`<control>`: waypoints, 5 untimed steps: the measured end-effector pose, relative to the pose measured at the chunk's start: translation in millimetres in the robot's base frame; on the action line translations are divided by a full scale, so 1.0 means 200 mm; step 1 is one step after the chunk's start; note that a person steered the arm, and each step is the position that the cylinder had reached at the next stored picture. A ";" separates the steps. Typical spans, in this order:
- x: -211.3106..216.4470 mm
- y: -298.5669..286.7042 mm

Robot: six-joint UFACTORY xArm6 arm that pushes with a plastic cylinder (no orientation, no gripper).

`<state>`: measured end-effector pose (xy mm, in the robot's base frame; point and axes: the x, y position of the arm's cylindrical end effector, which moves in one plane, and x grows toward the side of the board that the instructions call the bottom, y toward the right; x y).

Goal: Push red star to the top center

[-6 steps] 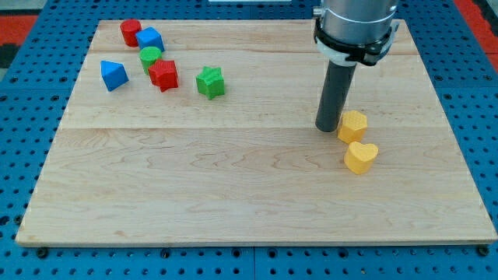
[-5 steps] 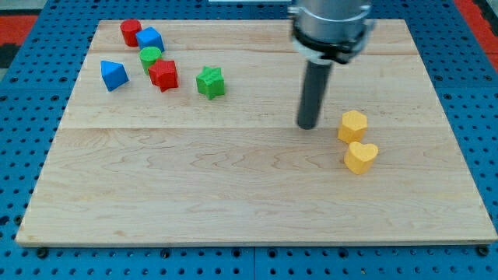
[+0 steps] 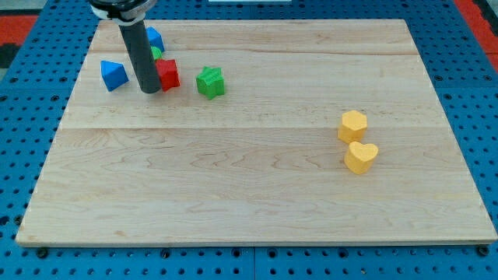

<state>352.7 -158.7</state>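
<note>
The red star (image 3: pixel 168 74) lies near the board's top left, partly hidden by my rod. My tip (image 3: pixel 150 90) rests on the board at the star's lower left edge, touching or almost touching it. A green block (image 3: pixel 156 54) just above the star and a blue block (image 3: pixel 154 37) above that are mostly hidden behind the rod. The other red block at the top left does not show now. A blue block (image 3: pixel 113 75) sits left of my tip. A green star (image 3: pixel 209 81) lies right of the red star.
A yellow hexagonal block (image 3: pixel 352 125) and a yellow heart (image 3: pixel 361 156) sit together at the view's right. The wooden board (image 3: pixel 249 187) lies on a blue pegboard; its top edge runs just above the block cluster.
My tip has swept from beside the yellow blocks at the right across the board to the red star's left side. The blocks look unmoved.
</note>
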 end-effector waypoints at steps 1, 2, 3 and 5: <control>-0.20 0.09; -0.35 0.43; -0.38 0.69; -0.47 0.37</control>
